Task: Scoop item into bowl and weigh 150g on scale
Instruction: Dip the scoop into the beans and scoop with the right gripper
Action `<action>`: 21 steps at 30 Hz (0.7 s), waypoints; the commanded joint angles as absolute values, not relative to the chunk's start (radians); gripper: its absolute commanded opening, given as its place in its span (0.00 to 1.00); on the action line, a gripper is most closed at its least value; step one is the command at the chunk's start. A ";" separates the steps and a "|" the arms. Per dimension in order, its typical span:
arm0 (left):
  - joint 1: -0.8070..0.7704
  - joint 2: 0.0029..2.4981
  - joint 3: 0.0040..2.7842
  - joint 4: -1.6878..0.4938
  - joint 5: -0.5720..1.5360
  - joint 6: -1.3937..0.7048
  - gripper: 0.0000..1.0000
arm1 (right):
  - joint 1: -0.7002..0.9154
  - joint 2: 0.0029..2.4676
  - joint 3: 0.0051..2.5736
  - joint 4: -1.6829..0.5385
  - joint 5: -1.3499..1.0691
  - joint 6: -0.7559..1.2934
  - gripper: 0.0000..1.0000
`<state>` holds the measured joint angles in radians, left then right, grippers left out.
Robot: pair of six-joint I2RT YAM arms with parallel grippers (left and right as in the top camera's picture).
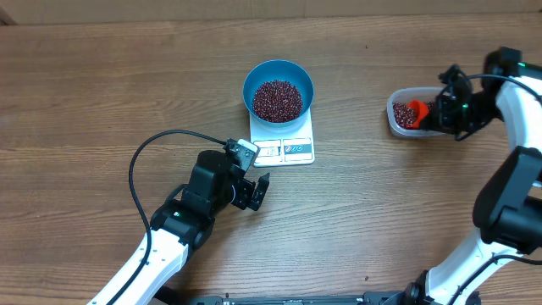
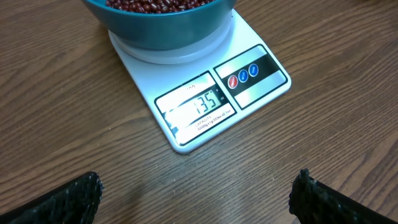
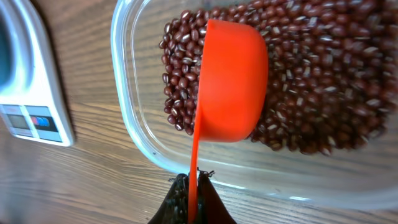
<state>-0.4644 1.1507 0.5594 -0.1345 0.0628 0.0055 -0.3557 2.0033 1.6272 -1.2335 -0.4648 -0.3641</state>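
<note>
Here right tool (image 3: 191, 186) clamps scoop (image 3: 230, 81), seemingly tipped, in tub (image 3: 127, 106).

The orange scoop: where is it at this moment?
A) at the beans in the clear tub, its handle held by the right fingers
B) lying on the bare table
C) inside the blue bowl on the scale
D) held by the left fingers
A: the right wrist view shows the orange scoop against the beans inside the clear tub, with its thin handle clamped between the right fingers.
</note>
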 commanded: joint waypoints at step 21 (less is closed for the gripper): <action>-0.465 1.158 0.558 -0.134 0.051 0.000 0.99 | -0.478 1.944 1.702 -1.358 -0.804 -0.455 0.04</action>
